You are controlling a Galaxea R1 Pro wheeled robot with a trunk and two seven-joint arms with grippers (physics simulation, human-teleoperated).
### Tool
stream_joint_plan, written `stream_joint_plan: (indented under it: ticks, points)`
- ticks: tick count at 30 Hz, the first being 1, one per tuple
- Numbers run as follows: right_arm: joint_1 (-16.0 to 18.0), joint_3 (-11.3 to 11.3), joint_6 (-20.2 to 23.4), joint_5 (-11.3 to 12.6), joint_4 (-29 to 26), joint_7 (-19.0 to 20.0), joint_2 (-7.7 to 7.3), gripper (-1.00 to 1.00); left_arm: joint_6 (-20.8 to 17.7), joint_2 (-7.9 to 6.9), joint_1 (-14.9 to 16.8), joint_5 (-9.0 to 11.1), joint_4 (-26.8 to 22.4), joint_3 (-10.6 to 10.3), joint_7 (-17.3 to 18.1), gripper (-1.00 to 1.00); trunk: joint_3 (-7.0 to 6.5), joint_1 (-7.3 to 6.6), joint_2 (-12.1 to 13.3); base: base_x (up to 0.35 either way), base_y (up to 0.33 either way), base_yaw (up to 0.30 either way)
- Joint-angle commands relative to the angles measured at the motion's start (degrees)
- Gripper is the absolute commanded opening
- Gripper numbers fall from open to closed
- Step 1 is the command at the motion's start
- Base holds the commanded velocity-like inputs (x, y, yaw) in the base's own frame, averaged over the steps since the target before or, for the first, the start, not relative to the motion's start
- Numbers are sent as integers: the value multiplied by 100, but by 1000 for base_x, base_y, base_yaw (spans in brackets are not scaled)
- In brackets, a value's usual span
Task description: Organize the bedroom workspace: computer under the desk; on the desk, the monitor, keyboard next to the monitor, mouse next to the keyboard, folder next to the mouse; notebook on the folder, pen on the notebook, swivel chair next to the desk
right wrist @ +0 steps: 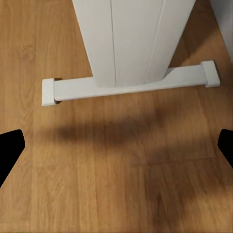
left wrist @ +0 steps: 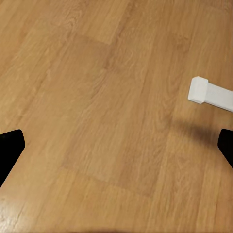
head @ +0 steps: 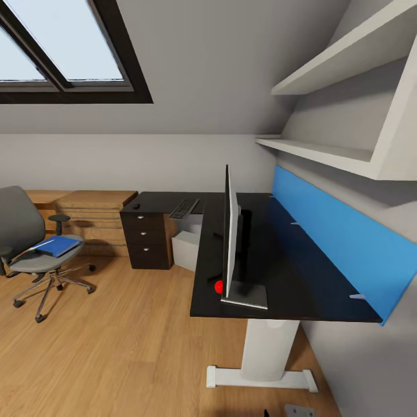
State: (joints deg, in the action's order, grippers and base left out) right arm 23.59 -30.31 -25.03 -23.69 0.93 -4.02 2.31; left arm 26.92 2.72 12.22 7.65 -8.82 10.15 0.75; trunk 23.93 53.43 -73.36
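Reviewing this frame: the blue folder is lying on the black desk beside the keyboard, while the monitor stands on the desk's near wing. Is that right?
Not quite. The head view shows the blue folder lying on the seat of the swivel chair, not on the desk. The keyboard is on the desk, and the monitor stands on its near wing.

A skylight window (head: 58, 46) with a dark frame fills the upper left. White wall shelves (head: 347, 116) run along the upper right, above a long blue panel (head: 341, 243). A light-wood drawer chest (head: 95, 217) stands at left centre on the wooden floor (head: 116, 347).
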Motion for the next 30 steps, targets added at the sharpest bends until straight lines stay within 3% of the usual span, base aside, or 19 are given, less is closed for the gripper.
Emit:
stream_joint_plan:
  ticks: [1,8,12,16,17,21,30]
  points:
    - [5,-37,-13,-59,7,-44,-2,100,18,1,3,52,3,-13,9,100,6,0,-4,0,0,0]
    - [9,-121,75,3,-261,-48,-121,100,23,0,4,52,3,-13,12,100,6,0,-4,-46,0,0]
    - [14,-152,561,150,-873,-47,-175,100,24,0,2,52,3,-13,13,100,6,0,-4,-233,0,0]
    - [14,-162,1438,254,-1695,-36,-180,100,24,0,3,52,3,-13,13,100,6,0,-4,-283,0,0]
    - [14,-161,1970,286,-2150,-19,-173,100,24,0,4,52,3,-13,13,100,6,0,-4,-243,0,0]
    - [14,-157,2959,322,-3012,73,-145,100,28,0,5,52,3,-13,13,100,6,0,-4,-150,0,0]
    - [39,-141,4577,350,-4900,497,12,100,32,0,6,52,3,-13,13,100,6,0,-4,-39,0,0]
